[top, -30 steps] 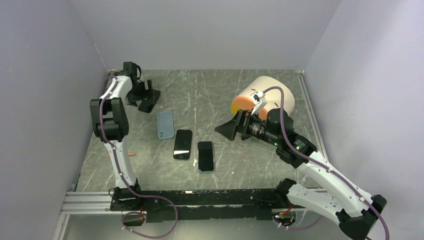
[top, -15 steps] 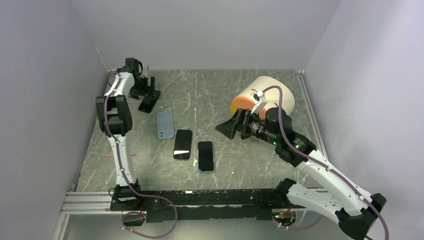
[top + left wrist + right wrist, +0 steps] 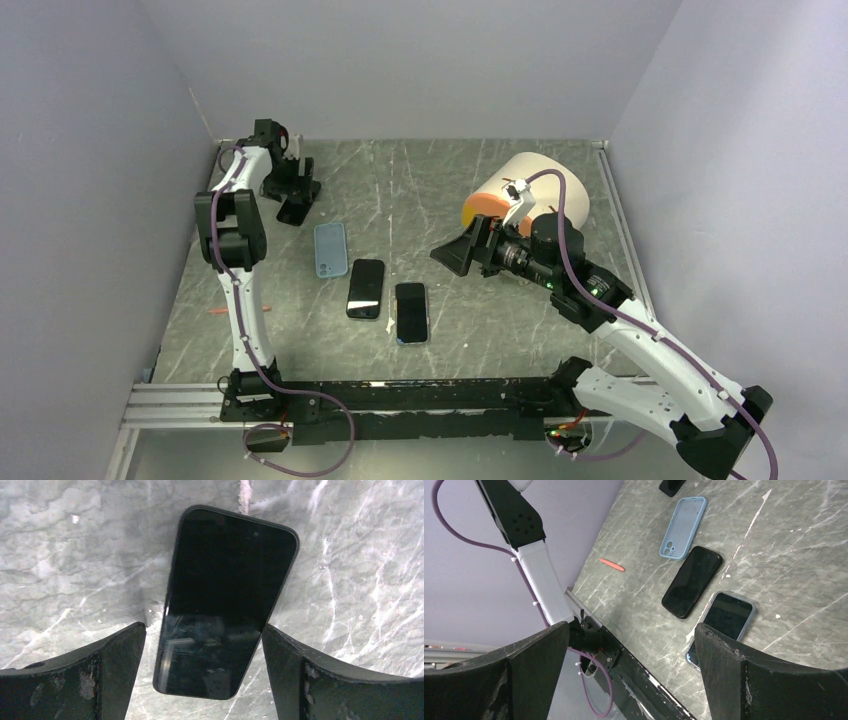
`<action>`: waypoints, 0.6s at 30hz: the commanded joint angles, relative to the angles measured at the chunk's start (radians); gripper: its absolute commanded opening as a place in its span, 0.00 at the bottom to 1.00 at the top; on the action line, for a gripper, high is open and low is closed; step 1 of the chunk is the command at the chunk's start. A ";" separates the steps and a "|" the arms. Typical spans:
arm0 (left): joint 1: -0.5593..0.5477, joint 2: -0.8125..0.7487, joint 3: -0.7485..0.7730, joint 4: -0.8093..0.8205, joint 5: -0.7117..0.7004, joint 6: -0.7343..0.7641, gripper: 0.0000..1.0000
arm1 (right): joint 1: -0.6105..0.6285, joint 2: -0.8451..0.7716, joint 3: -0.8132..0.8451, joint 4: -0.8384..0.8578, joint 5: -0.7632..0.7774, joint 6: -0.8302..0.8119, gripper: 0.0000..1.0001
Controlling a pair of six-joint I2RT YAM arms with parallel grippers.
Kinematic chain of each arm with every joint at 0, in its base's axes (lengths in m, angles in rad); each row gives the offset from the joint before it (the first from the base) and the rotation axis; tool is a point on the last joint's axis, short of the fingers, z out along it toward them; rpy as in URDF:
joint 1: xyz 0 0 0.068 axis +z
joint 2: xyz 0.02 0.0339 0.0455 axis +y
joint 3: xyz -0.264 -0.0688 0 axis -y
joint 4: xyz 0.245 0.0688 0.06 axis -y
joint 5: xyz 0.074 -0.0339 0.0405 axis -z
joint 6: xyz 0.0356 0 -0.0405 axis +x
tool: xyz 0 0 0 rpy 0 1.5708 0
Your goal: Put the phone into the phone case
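A black phone (image 3: 366, 288) lies flat just beside the light-blue phone case (image 3: 330, 249).

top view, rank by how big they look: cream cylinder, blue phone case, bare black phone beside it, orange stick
1. cream cylinder
2. blue phone case and bare black phone: about alike, not ranked
3. orange stick, clearly smallest

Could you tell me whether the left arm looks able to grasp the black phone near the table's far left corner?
Probably yes: the left gripper hangs over the black glossy phone, its open fingers straddling it, with nothing else between them.
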 commanded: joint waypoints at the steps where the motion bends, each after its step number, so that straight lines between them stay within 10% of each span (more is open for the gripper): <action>1: -0.016 -0.001 -0.038 -0.010 0.006 0.045 0.90 | 0.003 -0.014 0.023 0.034 0.009 0.005 0.98; 13: -0.052 -0.020 -0.101 0.001 -0.052 0.065 0.84 | 0.003 -0.027 0.012 0.039 0.006 0.009 0.98; 18: -0.058 -0.014 -0.061 -0.025 -0.057 0.058 0.61 | 0.003 -0.044 -0.014 0.058 0.023 0.003 0.98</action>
